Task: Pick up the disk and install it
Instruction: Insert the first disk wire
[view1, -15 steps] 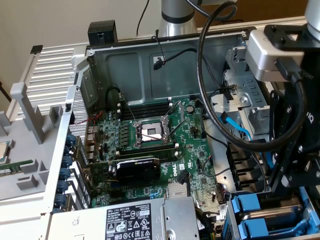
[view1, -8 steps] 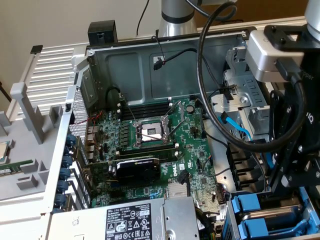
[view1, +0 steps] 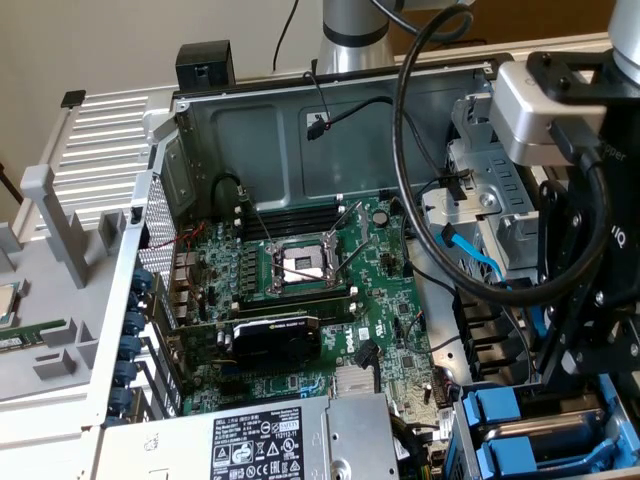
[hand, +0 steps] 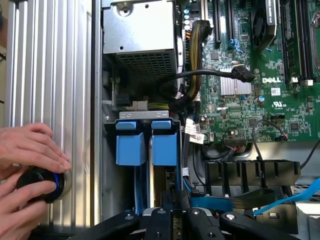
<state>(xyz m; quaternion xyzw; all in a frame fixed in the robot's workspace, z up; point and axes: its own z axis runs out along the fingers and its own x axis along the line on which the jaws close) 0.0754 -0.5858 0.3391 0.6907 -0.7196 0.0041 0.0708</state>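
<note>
the open computer case (view1: 300, 130) lies with its motherboard (view1: 385, 290) exposed, and the grey power-supply box (hand: 140, 30) sits in one corner. just beside that box is the drive bay (hand: 146, 115), where two blue-fronted units stand side by side, very close together. i take the disk (hand: 164, 145) to be the unit the arm is lined up with, and its neighbour (hand: 131, 145) sits close against it. a metal body shows beside the blue plastic in the bay, but i cannot be sure which is which. as a judgement, a drive like this is stiff, fairly heavy for its bulk and unhappy with knocks. its bare metal faces would be slick, so the blue rails or the front tab look like the safer hold, and it would bind if skewed in its slot. outside the case wall a person's hands (hand: 30, 150) rest on a black knob (hand: 40, 184). the gripper (hand: 175, 199) hangs near the blue fronts, its fingers (hand: 183, 202) drawn almost together, with nothing seen between them and no contact with the disk that i can make out
</note>
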